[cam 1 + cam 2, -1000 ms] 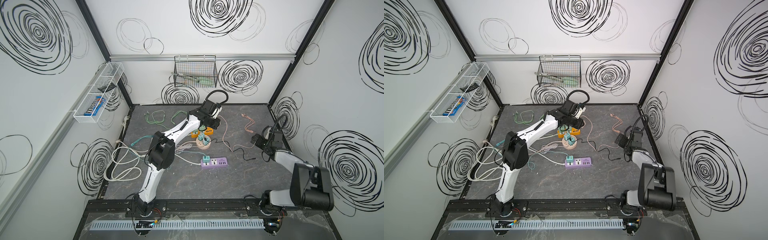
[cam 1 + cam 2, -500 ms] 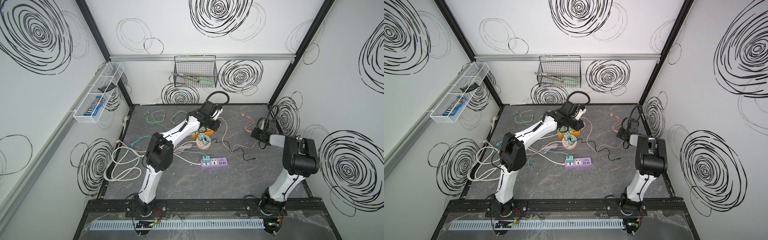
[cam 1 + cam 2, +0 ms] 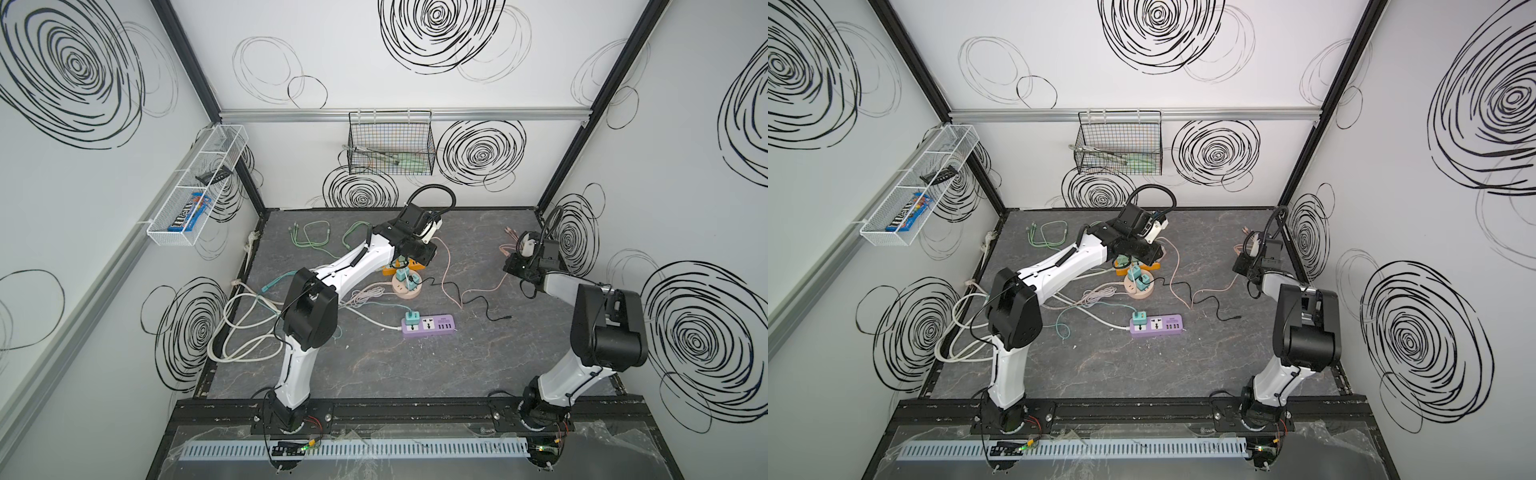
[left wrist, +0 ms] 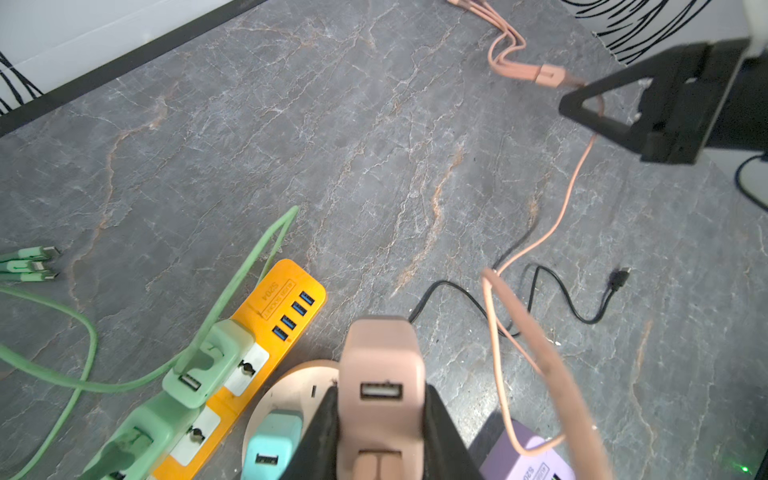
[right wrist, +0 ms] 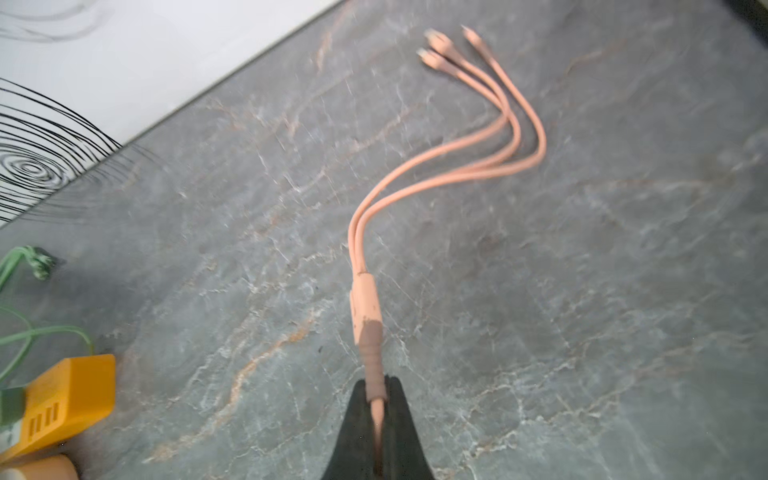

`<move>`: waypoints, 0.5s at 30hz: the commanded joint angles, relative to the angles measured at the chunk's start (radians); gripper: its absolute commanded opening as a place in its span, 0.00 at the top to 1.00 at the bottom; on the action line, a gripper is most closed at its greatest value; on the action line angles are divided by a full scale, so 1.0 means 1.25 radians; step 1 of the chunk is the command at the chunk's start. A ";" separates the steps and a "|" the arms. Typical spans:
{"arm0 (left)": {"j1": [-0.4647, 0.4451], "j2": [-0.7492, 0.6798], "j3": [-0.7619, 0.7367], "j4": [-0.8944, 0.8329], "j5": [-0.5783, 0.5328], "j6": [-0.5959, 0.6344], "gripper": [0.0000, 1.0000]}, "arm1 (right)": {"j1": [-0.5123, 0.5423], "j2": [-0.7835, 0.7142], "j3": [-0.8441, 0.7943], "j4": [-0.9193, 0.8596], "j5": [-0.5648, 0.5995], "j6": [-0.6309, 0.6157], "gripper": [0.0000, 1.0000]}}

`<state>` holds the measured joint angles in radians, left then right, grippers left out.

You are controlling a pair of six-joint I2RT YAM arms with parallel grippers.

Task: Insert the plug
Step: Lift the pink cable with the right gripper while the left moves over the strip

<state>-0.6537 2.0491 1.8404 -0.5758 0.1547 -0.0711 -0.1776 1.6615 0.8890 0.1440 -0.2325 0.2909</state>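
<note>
My left gripper [image 4: 380, 415] is shut on a pink plug [image 4: 380, 361] with an empty USB port on its face. It holds the plug just over the round pink socket base [image 4: 291, 382], which carries a teal adapter [image 4: 272, 440]. In both top views the wrist hides this grip above the round base [image 3: 409, 293]. My right gripper [image 5: 376, 399] is shut on the pink cable [image 5: 365, 307], just behind its splitter, low over the table at the far right [image 3: 513, 266]. The cable's three ends [image 5: 440, 45] lie fanned out on the table.
An orange power strip [image 4: 282, 307] with green adapters [image 4: 208, 361] lies beside the round base. A purple strip [image 3: 428, 326] lies nearer the front. A loose black cable [image 3: 486, 307], green cables [image 3: 311, 237] and white cords [image 3: 245, 324] litter the dark marbled table [image 3: 415, 365].
The right gripper has gone from wide open to shut on the pink cable, and the right arm has raised its elbow and shifted slightly back. The left arm has shifted slightly, its elbow moving left and a little toward the front.
</note>
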 commanded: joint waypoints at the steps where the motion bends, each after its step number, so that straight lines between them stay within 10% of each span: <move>1: -0.002 -0.064 -0.035 0.015 -0.011 0.029 1.00 | -0.038 -0.043 0.050 0.028 -0.022 0.002 1.00; 15: -0.048 -0.177 -0.198 -0.088 0.052 0.199 1.00 | -0.139 0.130 0.386 0.067 -0.033 -0.049 1.00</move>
<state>-0.7006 1.8679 1.6077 -0.6235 0.1757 0.0807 -0.3519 1.7584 1.3136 0.2264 -0.2607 0.2718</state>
